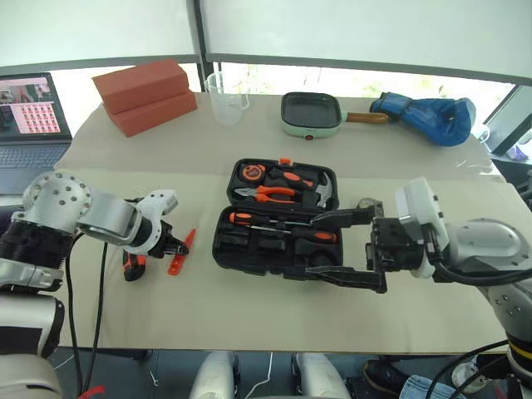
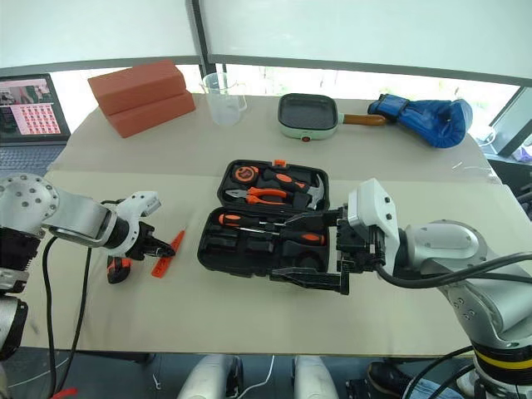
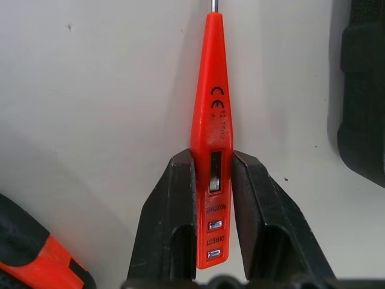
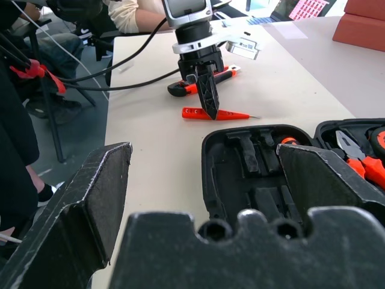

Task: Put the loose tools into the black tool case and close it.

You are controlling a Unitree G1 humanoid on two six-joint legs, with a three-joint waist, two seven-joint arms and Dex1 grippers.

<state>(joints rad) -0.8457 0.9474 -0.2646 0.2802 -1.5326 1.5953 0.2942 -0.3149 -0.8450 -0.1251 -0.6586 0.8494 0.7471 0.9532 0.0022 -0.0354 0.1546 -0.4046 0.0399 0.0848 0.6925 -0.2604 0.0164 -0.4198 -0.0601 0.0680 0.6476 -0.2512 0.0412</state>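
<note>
Now the left fingers (image 3: 207,241) clamp the slim tester screwdriver (image 3: 213,156) where it lies on the surface (image 1: 274,316).
Both black fingers press its flat sides near the butt end, probably so the metal tip stays free to slide into a slot. The open tool case (image 1: 278,218) lies just to the right of the tester, with 2 screwdrivers (image 1: 283,227) already seated. The right fingers (image 1: 349,247) hover spread wide at the case's other side, holding nothing. A utility knife (image 4: 201,87) waits beside the left fingers.
</note>
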